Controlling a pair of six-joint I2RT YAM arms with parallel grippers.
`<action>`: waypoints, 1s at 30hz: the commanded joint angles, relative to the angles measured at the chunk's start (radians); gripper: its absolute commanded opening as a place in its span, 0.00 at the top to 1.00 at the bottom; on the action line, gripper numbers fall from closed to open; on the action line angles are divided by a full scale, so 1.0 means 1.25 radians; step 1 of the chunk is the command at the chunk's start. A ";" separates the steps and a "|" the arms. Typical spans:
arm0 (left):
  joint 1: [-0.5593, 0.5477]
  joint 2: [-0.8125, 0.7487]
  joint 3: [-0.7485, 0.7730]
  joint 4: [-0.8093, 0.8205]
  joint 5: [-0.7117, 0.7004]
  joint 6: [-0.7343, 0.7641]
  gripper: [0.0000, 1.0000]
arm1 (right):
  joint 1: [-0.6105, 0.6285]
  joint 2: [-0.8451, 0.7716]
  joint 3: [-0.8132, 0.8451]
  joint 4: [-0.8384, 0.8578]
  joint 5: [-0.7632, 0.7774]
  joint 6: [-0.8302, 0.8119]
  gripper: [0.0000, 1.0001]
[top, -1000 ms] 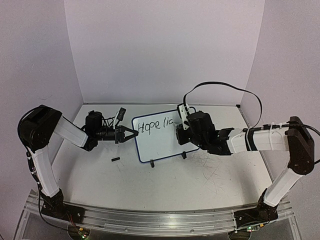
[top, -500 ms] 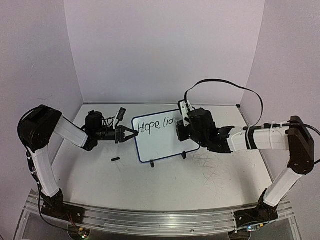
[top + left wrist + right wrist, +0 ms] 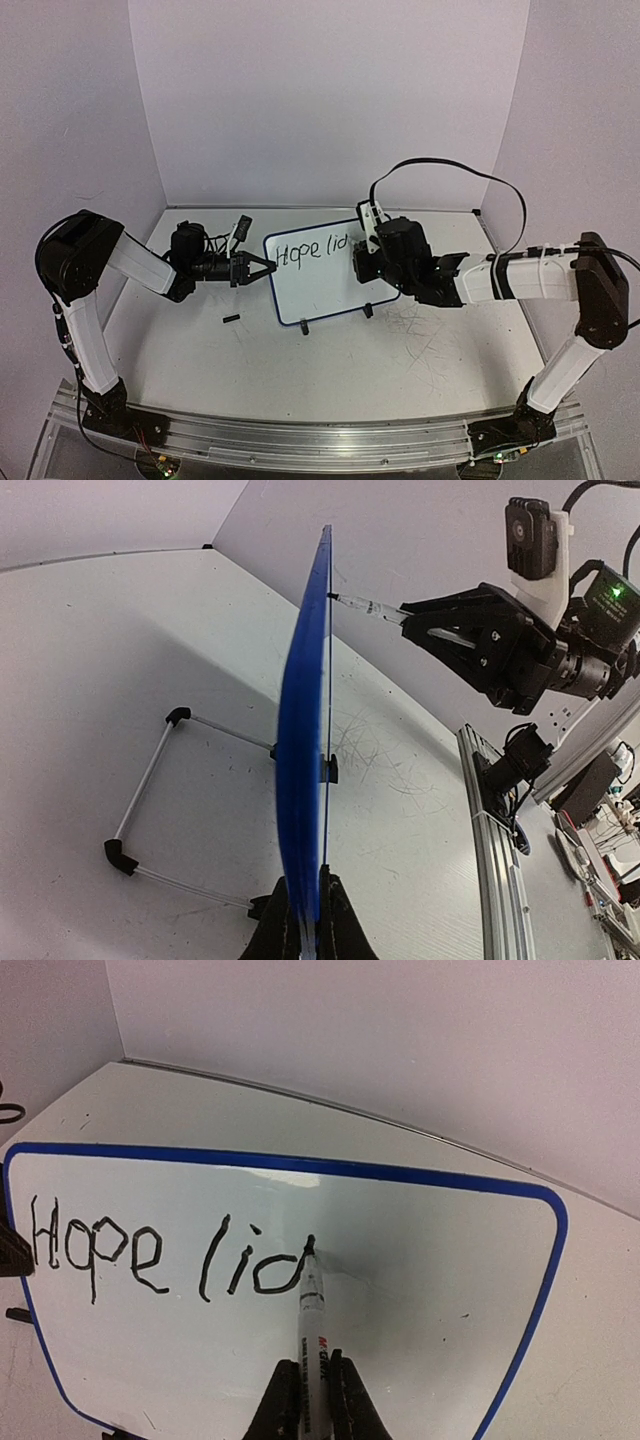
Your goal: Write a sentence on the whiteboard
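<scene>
1. Black two-finger left gripper (image 3: pixel 262 267): its fingers are pinching shut on the left rim of the board, bracing it, and are holding nothing else.
2. Small black cap-like piece (image 3: pixel 231 320): it is lying loose on the scuffed white tabletop (image 3: pixel 330 380), near the left gripper and apart from the board.
3. Small rectangular whiteboard with a thin dark-blue rim (image 3: pixel 320 285): it is standing nearly upright on a thin wire stand (image 3: pixel 150 780) at mid-table, between the two grippers. Its face is carrying "Hope" and three further letters beginning "li".
4. Slim white-barrelled marker with a black tip (image 3: pixel 312 1310): its tip is touching the board at the top of the last letter's upright. Its long axis is running from the fingers toward the board's face.
5. Black two-finger right gripper (image 3: pixel 310 1400): its fingers are closing tight on the marker's barrel.
6. Governing relation, as a judgement: the blank surface is lying to the right of the tip, along the board's long axis. The right arm is the nearer one, and the next stroke is probably calling for downward travel along the last letter's upright with the tip in contact.
</scene>
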 commanded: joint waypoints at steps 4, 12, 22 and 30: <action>-0.014 0.003 0.005 -0.070 -0.028 0.068 1.00 | 0.020 -0.031 -0.040 -0.036 -0.003 0.040 1.00; -0.016 0.003 0.005 -0.071 -0.028 0.068 1.00 | 0.037 -0.042 -0.066 -0.061 -0.004 0.068 1.00; -0.017 0.000 0.002 -0.071 -0.032 0.071 1.00 | 0.041 0.021 -0.003 -0.021 -0.036 0.047 1.00; -0.016 0.000 0.003 -0.072 -0.032 0.071 1.00 | 0.040 -0.072 -0.001 -0.007 -0.029 0.024 1.00</action>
